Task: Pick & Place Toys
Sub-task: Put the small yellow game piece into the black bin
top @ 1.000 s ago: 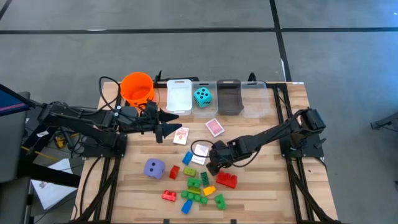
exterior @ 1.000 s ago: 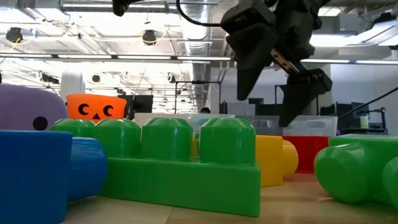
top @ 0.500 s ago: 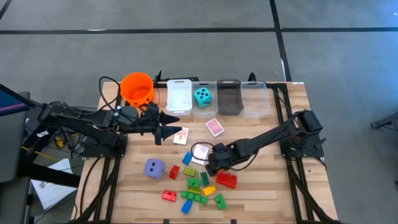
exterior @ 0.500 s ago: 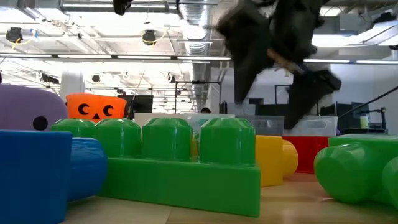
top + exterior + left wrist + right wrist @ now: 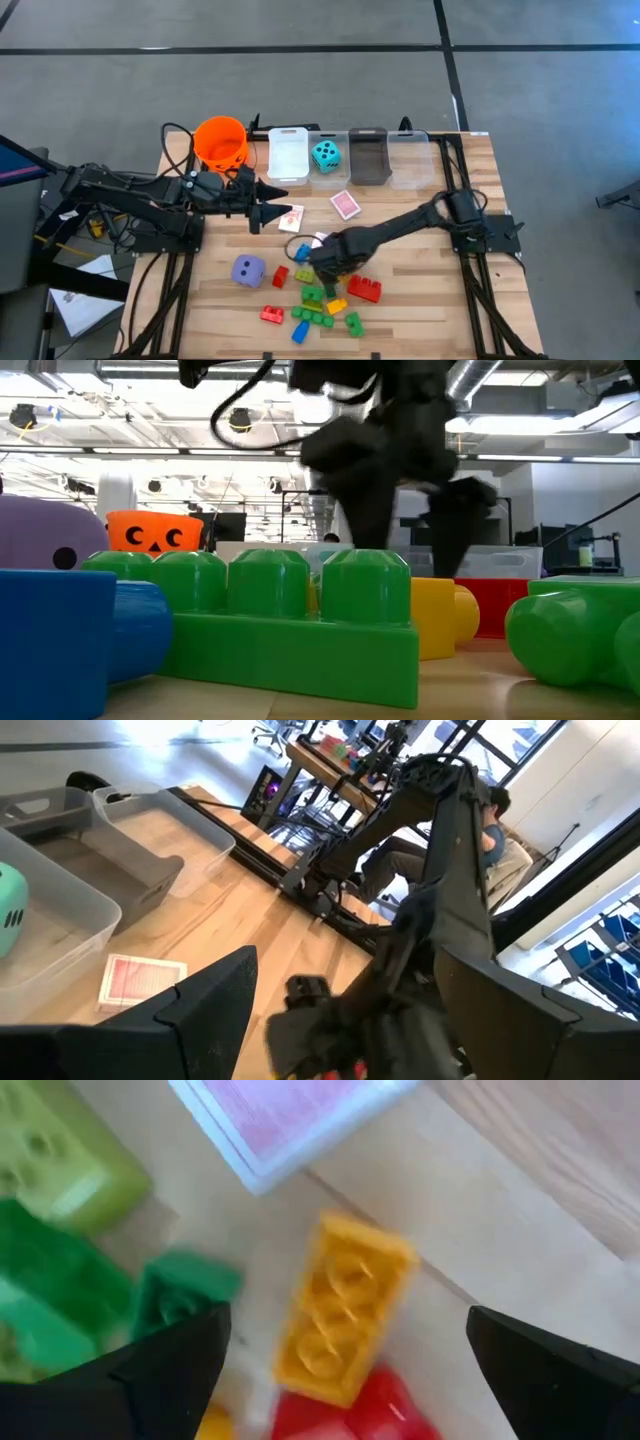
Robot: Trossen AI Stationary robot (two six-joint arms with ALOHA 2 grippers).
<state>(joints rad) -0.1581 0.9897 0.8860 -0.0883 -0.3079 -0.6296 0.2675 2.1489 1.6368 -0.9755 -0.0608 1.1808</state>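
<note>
High view: our right gripper (image 5: 318, 266) sits low over the top edge of the brick pile (image 5: 315, 300) at lower centre, jaws spread wide with nothing in them. The left gripper (image 5: 272, 207) waits at centre left, fingers also apart and empty, its tips just beside a card (image 5: 293, 218). The teal die (image 5: 325, 154) already sits in a clear bin (image 5: 325, 172) along the top row; the purple die (image 5: 248, 270) is still on the table (image 5: 430, 260), left of the pile.

Low view: the right arm hangs blurred in the upper middle, so we'd guess it's moving. The green brick (image 5: 300, 630) fills the foreground.

Right wrist view: a yellow brick (image 5: 342, 1312) lies between the two fingers at mid frame, tilted, with a red brick (image 5: 345, 1415) touching its lower end and green ones at left. A card edge (image 5: 290, 1120) is at top.

Our worry: the bricks are packed so tight that closing here could pinch the red one too, or nudge the yellow sideways and scatter the pile.
</note>
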